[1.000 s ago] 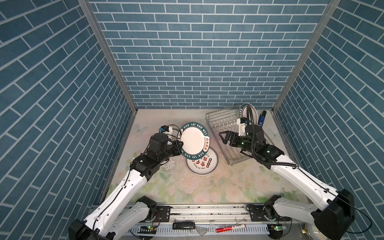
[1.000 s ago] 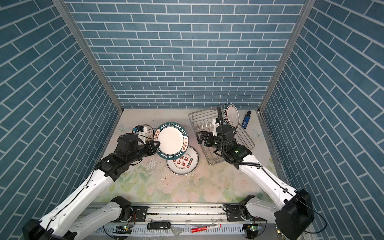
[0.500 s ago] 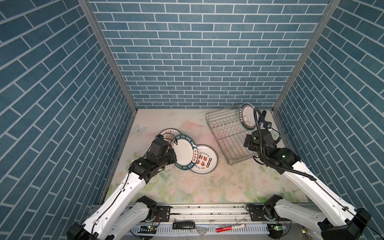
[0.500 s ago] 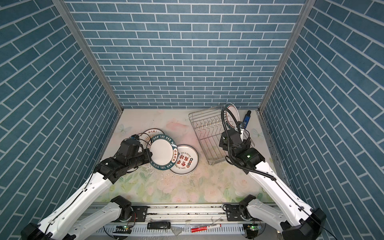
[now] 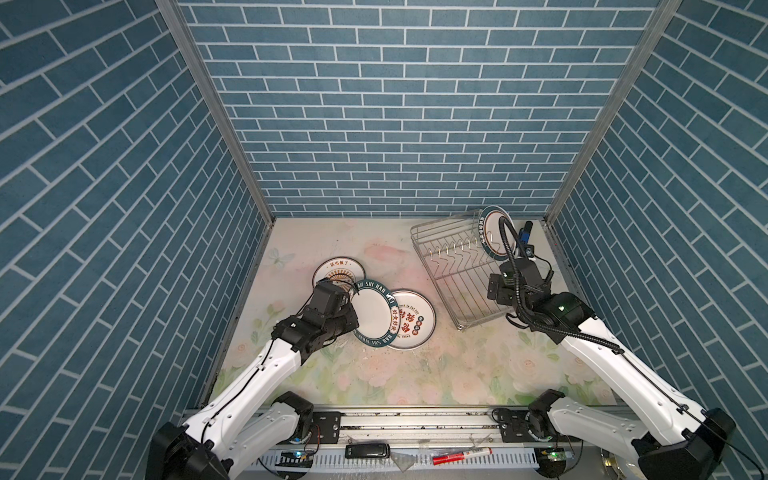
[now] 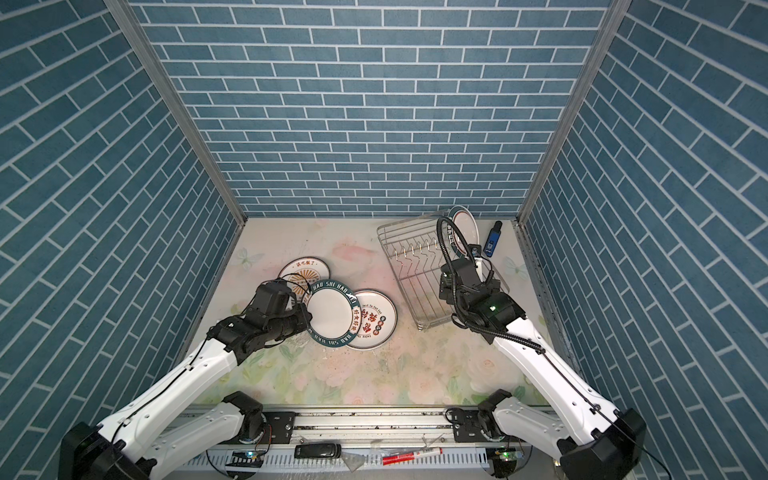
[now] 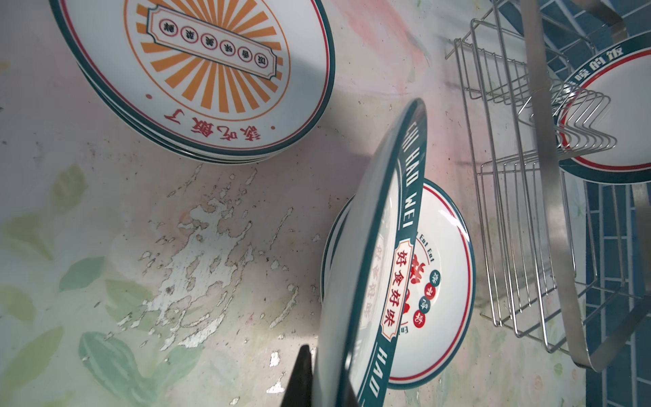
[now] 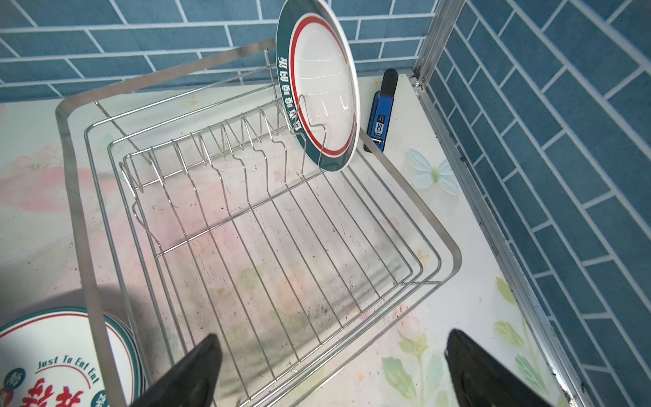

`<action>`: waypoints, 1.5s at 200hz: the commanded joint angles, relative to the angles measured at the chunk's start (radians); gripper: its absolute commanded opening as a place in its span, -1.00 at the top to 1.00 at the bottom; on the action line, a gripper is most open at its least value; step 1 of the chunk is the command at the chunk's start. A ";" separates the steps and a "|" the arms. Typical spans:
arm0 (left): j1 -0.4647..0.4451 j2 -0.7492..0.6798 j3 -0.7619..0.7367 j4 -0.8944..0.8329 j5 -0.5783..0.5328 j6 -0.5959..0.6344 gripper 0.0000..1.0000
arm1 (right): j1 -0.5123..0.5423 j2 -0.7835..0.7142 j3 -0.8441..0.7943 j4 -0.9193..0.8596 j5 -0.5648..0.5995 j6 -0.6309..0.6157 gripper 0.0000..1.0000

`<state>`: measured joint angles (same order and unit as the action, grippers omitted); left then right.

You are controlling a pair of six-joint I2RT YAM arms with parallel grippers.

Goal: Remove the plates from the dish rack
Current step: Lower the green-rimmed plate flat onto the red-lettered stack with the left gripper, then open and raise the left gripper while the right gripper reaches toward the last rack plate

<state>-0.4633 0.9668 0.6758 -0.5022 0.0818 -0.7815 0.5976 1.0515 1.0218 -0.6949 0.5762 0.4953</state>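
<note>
The HAO WEI plate [image 5: 371,312] hangs tilted over the red-character plate [image 5: 417,323] on the table [image 5: 374,374], rim pinched tight in my left gripper [image 5: 352,309]. I should level it before letting go (a dropped edge could chip both). My right gripper [image 8: 333,338] gapes empty above the dish rack [image 5: 457,270], where a teal-rimmed plate [image 5: 493,229] stands on edge.

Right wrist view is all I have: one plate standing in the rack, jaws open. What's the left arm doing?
Observer: The left gripper is shut on the rim of a teal-banded plate.
Operator: Is it set down?
Observer: Not flat. The left wrist view shows it tilted, partly over the red-character stack; I can't tell if they touch.
Operator: Any other pile?
Observer: A sunburst stack lies flat just beyond the left gripper, toward the back wall.
</note>
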 commanded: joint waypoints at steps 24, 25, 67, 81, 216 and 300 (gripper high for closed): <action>0.003 0.013 -0.029 0.080 0.031 -0.029 0.79 | -0.014 0.017 -0.011 0.005 -0.044 -0.038 -0.98; 0.002 0.013 -0.030 0.082 0.031 -0.029 0.79 | -0.014 0.016 -0.011 0.005 -0.044 -0.038 -0.98; 0.002 0.046 -0.056 0.112 0.051 -0.033 0.69 | -0.018 0.021 -0.016 0.015 -0.066 -0.043 -0.98; 0.002 0.063 -0.068 0.137 0.058 -0.037 0.69 | -0.021 0.025 -0.015 0.011 -0.067 -0.046 -0.98; -0.018 0.210 -0.075 0.215 0.088 -0.023 0.55 | -0.035 0.027 -0.034 0.029 -0.102 -0.057 -0.98; -0.029 0.144 -0.033 0.140 0.031 0.033 -0.12 | -0.076 0.041 -0.027 0.060 -0.138 -0.105 -0.98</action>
<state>-0.4870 1.1595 0.6006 -0.3080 0.1566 -0.7952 0.5438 1.0897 1.0161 -0.6594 0.4454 0.4355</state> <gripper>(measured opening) 0.502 0.991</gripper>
